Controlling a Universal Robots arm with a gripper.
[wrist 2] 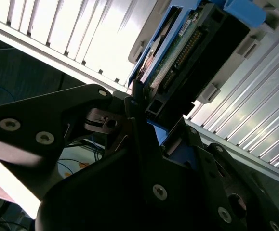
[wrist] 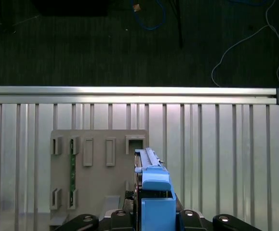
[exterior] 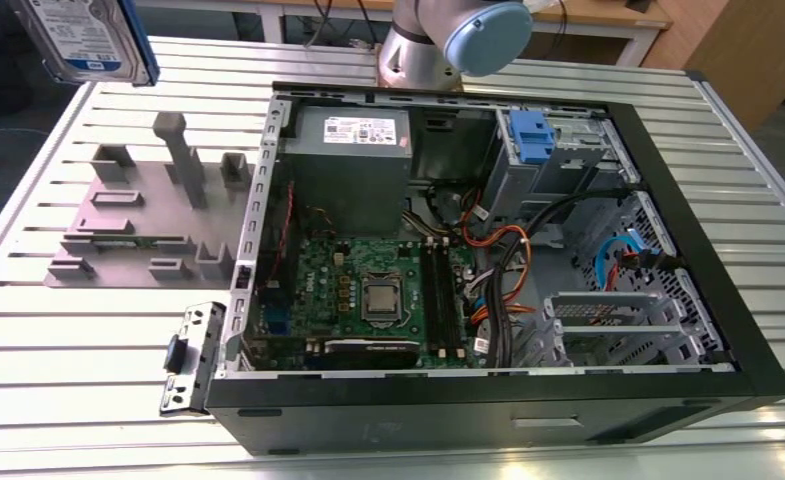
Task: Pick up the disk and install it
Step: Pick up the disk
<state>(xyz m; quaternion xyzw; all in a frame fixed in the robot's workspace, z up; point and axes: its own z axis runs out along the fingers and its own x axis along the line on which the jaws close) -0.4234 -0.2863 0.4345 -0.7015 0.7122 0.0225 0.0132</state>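
The disk [exterior: 92, 35], silver with a white-and-blue label and a blue bracket, hangs in the air at the exterior view's upper left, above the table's far corner and well away from the computer case [exterior: 712, 290]. In both wrist views my gripper [wrist 2: 154, 115] is shut on one end of the disk [wrist 2: 187, 53]. The first wrist view shows the disk [wrist: 153, 190] edge-on, rising from the black gripper [wrist: 153, 219] over the grey fixture plate [wrist: 98, 168].
The open case holds a grey power-supply box [exterior: 349, 150], a motherboard [exterior: 365, 295], cables and a drive cage with a blue latch [exterior: 531, 135]. A grey fixture plate [exterior: 139, 225] with upright posts lies beside the case. A small metal bracket [exterior: 192, 355] lies near the front.
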